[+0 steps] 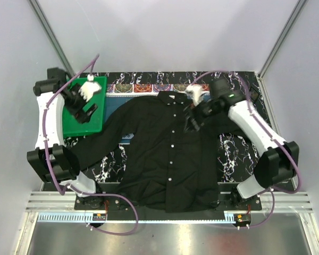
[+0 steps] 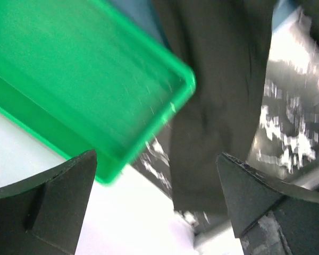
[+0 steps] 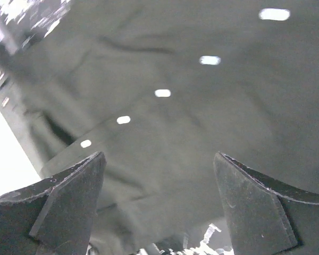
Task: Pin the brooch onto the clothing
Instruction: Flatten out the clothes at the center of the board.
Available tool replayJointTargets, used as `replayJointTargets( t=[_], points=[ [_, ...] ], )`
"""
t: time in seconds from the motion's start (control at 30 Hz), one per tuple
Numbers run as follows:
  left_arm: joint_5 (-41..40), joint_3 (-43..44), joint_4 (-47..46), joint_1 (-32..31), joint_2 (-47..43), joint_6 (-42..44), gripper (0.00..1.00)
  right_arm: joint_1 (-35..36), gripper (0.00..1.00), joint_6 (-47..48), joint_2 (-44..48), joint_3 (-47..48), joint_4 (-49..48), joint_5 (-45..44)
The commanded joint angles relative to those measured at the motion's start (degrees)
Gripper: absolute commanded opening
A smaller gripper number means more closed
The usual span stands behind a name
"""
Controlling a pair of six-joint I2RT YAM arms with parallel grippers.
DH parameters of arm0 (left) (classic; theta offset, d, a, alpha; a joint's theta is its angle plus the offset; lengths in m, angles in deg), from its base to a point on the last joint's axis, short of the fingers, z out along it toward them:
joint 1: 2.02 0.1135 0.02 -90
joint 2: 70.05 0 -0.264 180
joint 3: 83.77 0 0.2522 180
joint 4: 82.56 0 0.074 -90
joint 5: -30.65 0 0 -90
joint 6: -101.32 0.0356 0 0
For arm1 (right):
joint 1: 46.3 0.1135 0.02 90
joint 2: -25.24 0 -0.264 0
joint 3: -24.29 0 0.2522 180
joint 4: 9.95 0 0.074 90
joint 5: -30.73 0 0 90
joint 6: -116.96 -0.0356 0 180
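Left hand (image 1: 88, 112) gapes empty over the green tray (image 1: 77, 127) while right hand (image 1: 193, 122), likewise spread, hovers above black shirt (image 1: 159, 159).

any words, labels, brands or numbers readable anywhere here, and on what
None can be read.
The black shirt and green tray carry no print.
The patterned mat shows ornaments, not letters.
The small board at the near edge is too small to read.

The arms (image 1: 44, 122) have white shells, black joints, looping purple cables (image 1: 88, 64) and black wedge-shaped tool fingers (image 3: 69, 202).
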Motion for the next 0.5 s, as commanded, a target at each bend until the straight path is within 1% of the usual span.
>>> replayJointTargets(
  t=[0.0, 0.03, 0.07, 0.1, 0.13, 0.17, 0.23, 0.3, 0.33, 0.37, 0.4, 0.43, 0.47],
  points=[
    [9.10, 9.74, -11.42, -7.87, -2.69, -20.93, 0.99, -16.84, 0.90, -0.66, 2.97, 8.21, 5.14, -3.08],
    [10.24, 10.01, -13.73, -8.57, -3.22, -26.01, 0.99, -24.19, 0.91, 0.14, 2.36, 9.79, 6.72, -2.73],
    [13.13, 10.10, -18.63, -9.45, -4.27, -28.49, 0.99, -26.35, 0.90, 0.93, 1.05, 12.77, 9.44, -2.72],
    [14.46, 9.15, -21.37, -9.72, -4.89, -30.87, 0.99, -30.55, 0.89, 2.76, 0.43, 13.93, 10.51, -3.77],
    [15.35, 8.09, -24.62, -9.99, -5.68, -36.37, 0.99, -34.94, 0.89, 3.65, -0.36, 14.90, 11.30, -5.17],
    [15.18, 6.95, -31.18, -10.51, -7.08, -39.21, 0.99, -37.24, 0.88, 4.53, -1.59, 16.39, 11.57, -7.45],
    [14.30, 4.92, -35.45, -11.21, -7.79, -43.87, 0.99, -41.63, 0.85, 5.59, -3.70, 18.15, 11.49, -10.44],
    [13.95, 3.87, -39.14, -11.92, -8.15, -45.56, 0.99, -43.24, 0.78, 4.20, -8.09, 21.57, 11.14, -13.70],
    [13.95, 3.25, -40.81, -12.01, -8.41, -48.18, 0.99, -43.68, 0.75, 3.14, -9.58, 22.80, 10.70, -16.15],
    [13.77, 2.20, -44.57, -12.10, -9.11, -49.51, 0.99, -43.86, 0.72, 2.00, -11.95, 24.21, 8.35, -17.65],
    [13.77, 0.19, -45.91, -12.18, -9.55, -50.48, 0.99, -43.86, 0.67, -0.88, -12.75, 24.40, 6.32, -18.97],
    [13.77, -0.61, -47.05, -12.27, -9.90, -51.19, 0.99, -43.86, 0.64, -1.69, -13.37, 23.70, 3.95, -21.25],
    [14.47, -1.14, -47.76, -12.53, -10.25, -50.85, 0.99, -43.69, 0.59, -2.31, -14.25, 23.35, -1.21, -22.66]
  ],
)
